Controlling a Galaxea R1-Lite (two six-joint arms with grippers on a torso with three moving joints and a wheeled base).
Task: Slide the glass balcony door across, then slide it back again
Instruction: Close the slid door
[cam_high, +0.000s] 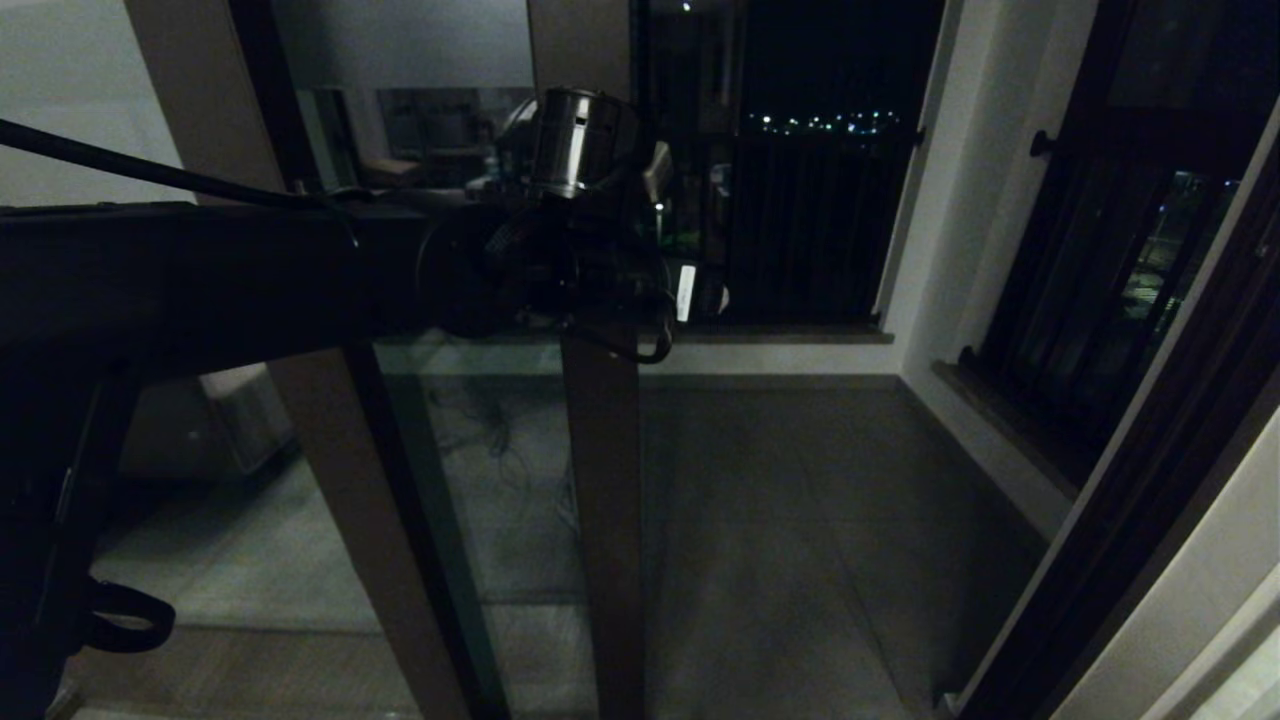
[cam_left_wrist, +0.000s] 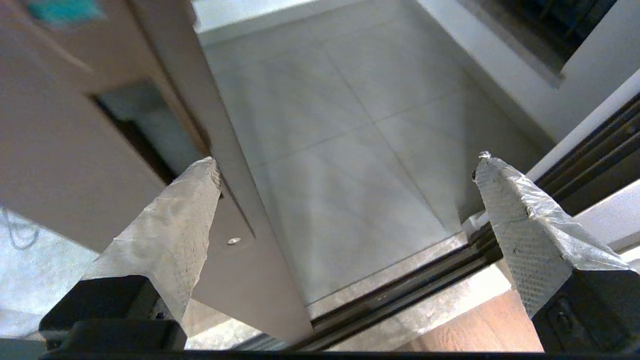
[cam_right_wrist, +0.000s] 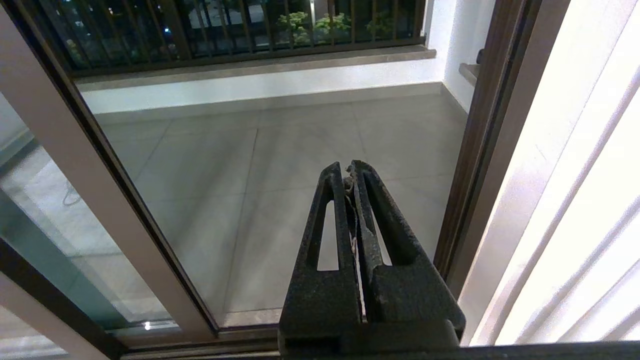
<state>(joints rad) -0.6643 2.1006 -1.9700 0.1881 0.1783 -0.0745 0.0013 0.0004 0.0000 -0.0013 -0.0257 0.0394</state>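
Head view: our left arm reaches across to the glass balcony door (cam_high: 600, 480), whose brown stile stands upright mid-frame, with the doorway open to its right

Left wrist view: our left gripper (cam_left_wrist: 345, 165) is spread wide, holding nothing, one fingertip (cam_left_wrist: 200, 185) touching the stile by the handle slot (cam_left_wrist: 145, 135); we judge a sideways push comes next

Right wrist view: our right gripper (cam_right_wrist: 348, 167) is closed on nothing, apart from the door (cam_right_wrist: 75, 150)

The left arm (cam_high: 200, 270) hides the glass balcony door (cam_high: 600, 500) stile's middle, and the picture's edge crops its top.
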